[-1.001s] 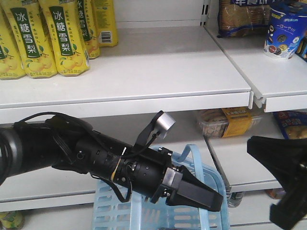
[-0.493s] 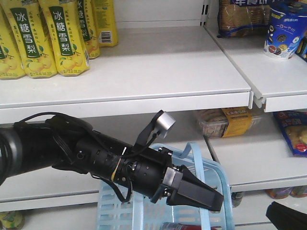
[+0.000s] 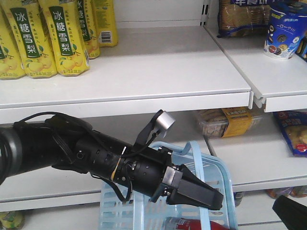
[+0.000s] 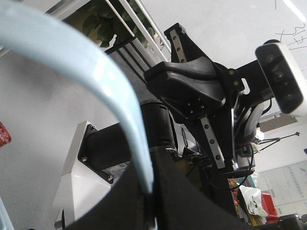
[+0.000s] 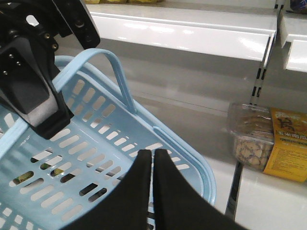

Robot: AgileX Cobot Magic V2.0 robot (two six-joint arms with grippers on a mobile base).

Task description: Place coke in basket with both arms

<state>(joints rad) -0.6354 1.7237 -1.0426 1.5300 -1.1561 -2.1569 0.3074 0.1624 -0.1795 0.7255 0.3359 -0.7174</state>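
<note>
Coke (image 3: 184, 224) lies in basket (image 5: 110, 143) bottom; placing step looks done; left pincer (image 3: 213, 200) clamped on basket handle, carrying it; right pincer (image 5: 152, 155) fully closed, empty, to the right of basket; next, probably: hold basket level, back right arm clear.

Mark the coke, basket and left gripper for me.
coke (image 3: 192, 224): front view, red body at the bottom edge.
basket (image 5: 184, 146): right wrist view, light-blue rim.
left gripper (image 3: 217, 201): front view, tips of its fingers.
</note>
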